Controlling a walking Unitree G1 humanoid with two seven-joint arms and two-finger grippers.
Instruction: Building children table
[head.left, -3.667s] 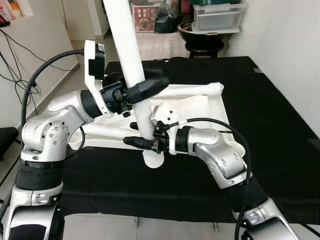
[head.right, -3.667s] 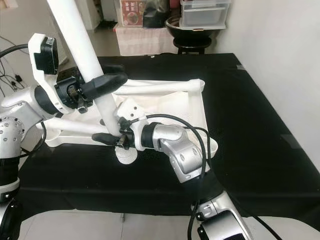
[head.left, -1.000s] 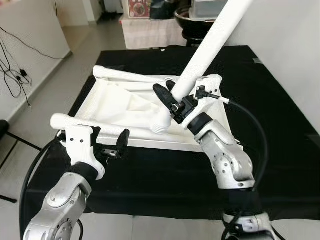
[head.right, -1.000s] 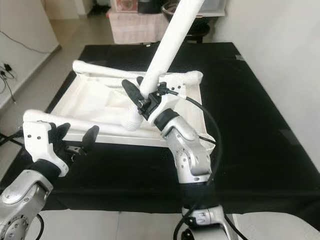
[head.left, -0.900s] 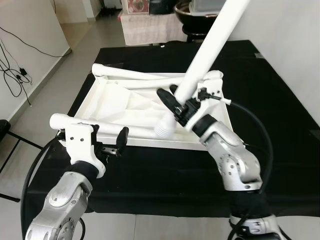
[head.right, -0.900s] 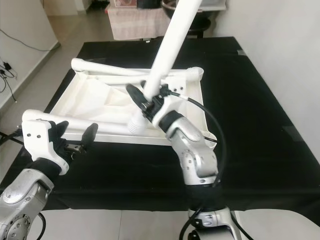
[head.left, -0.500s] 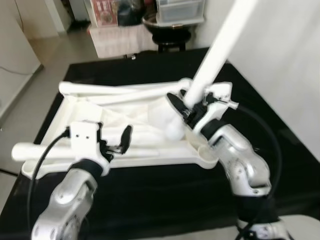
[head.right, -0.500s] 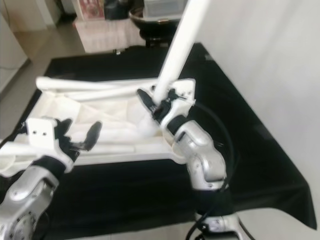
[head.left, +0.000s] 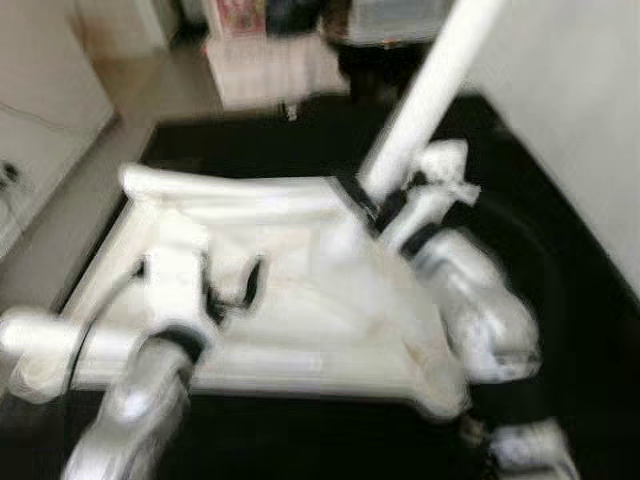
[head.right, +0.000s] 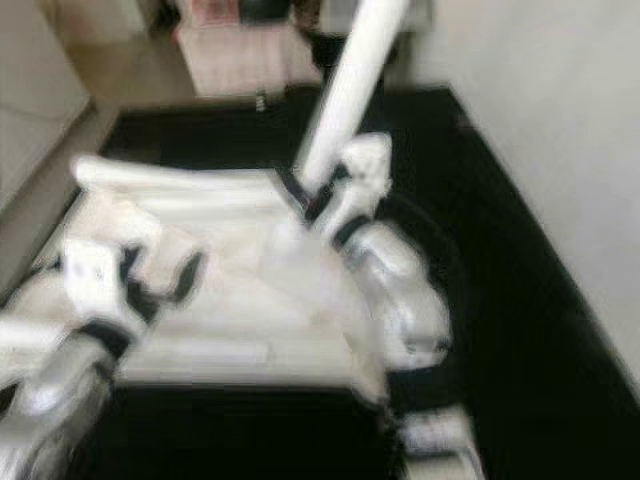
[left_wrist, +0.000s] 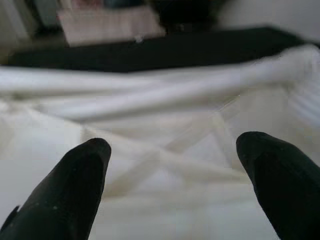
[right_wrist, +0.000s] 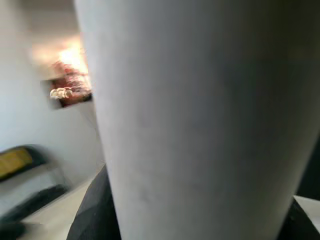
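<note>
Both eye views are blurred, so small details are hard to read. The right gripper (head.left: 372, 208) is clenched on a white leg (head.left: 425, 100), a thick round tube. The leg stands tilted, its top leaning away from the robot and toward its right, and it goes out of the picture at the top. The lower end of the leg is just above the far right part of the frame (head.left: 300, 320). If it touches the frame there, I cannot tell because of the blur. In the right wrist view the leg (right_wrist: 200, 115) is very close to the camera, with a black finger on each side of it at the lower edge.

The frame is white and lies flat on the desk (head.left: 590, 290), which has a black cover. It has round tubes along its far side and its near side, and a white sheet between them.

The left gripper (head.left: 225, 290) is over the near left part of the frame. Its fingers (left_wrist: 70, 190) are spread apart and hold nothing. In the left wrist view, crossing white bars of the frame (left_wrist: 165, 160) are seen between them.

Behind the desk there is blurred furniture, and a light wall (head.left: 570, 120) runs on the robot's right.
</note>
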